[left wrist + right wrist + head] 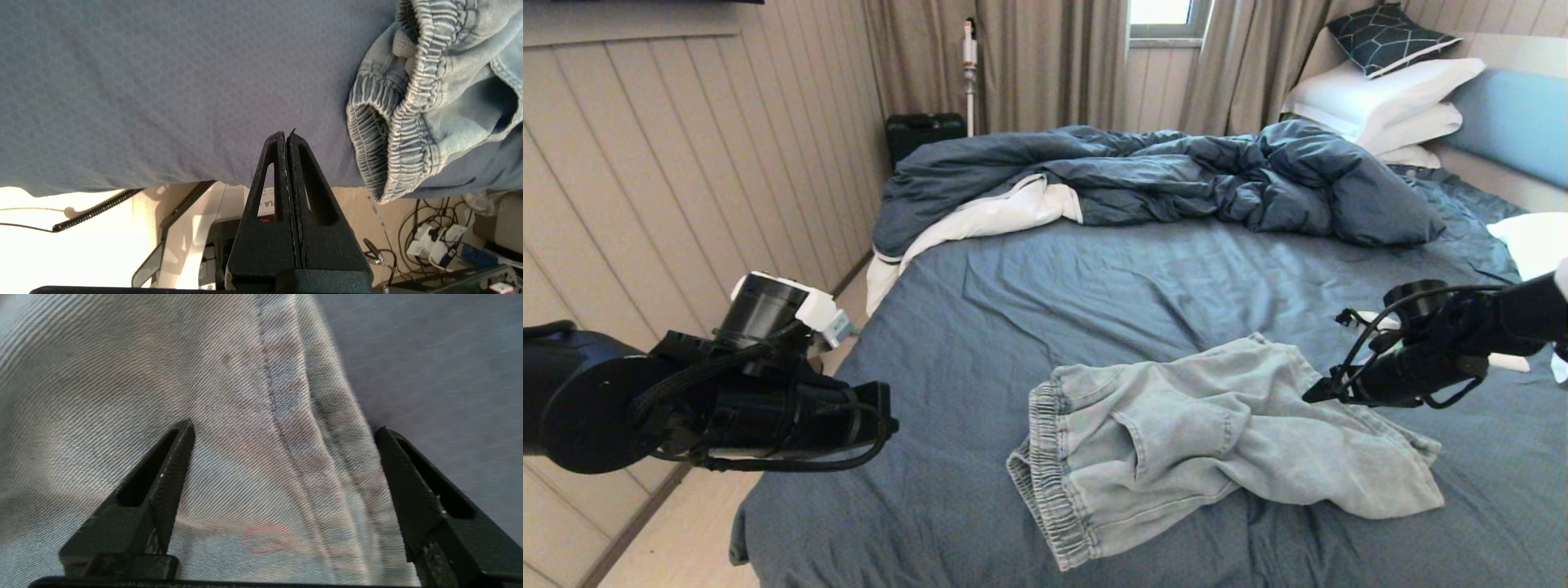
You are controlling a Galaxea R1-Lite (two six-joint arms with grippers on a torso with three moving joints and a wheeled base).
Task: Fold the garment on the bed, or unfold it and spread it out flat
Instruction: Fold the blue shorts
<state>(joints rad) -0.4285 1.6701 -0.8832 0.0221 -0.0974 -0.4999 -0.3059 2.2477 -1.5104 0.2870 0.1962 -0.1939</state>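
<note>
The garment (pixel 1209 441), pale blue denim shorts, lies crumpled near the front of the bed (pixel 1045 302), its gathered waistband toward my left. My right gripper (pixel 1315 395) hovers low at the shorts' right side, open, and the right wrist view shows its jaws wide apart around a seamed fold of the garment (pixel 282 457) without pinching it. My left gripper (pixel 286 134) is shut and empty, held over the bed's left front edge, with the shorts' waistband (pixel 392 134) a short way off to its side.
A rumpled dark blue duvet (pixel 1176 175) with white lining covers the far half of the bed. White pillows (pixel 1388 106) and a dark patterned cushion (pixel 1388 37) are stacked at the headboard (pixel 1515 122). The wood-panelled wall (pixel 686 180) runs along the left.
</note>
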